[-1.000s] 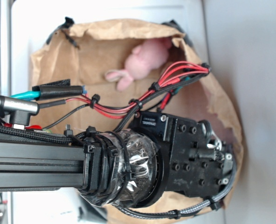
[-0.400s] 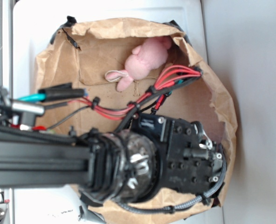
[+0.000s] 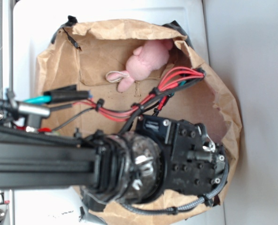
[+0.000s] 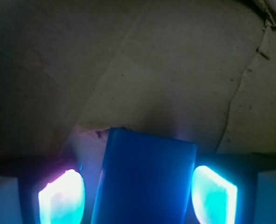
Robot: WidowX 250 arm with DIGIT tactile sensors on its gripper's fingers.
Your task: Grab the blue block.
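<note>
Paper bag (image 3: 223,101) lying on table (image 3: 251,56), plush bunny (image 3: 146,60) inside bag near its rim, block (image 4: 145,179) on bag floor between pincer (image 4: 138,193) fingers (image 4: 61,196)

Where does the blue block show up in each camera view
Exterior: not visible; the arm and gripper hide it inside the paper bag.
Wrist: the blue block sits bottom centre, between the two glowing fingertips, gaps showing either side.
Shared landmark: the bag's brown paper.

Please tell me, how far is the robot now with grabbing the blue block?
Done: the pincer is down inside the paper bag and lined up, with the blue block between its two glowing fingers. In hand: closing; small gaps show on both sides. Left: clamp it and lift.
</note>
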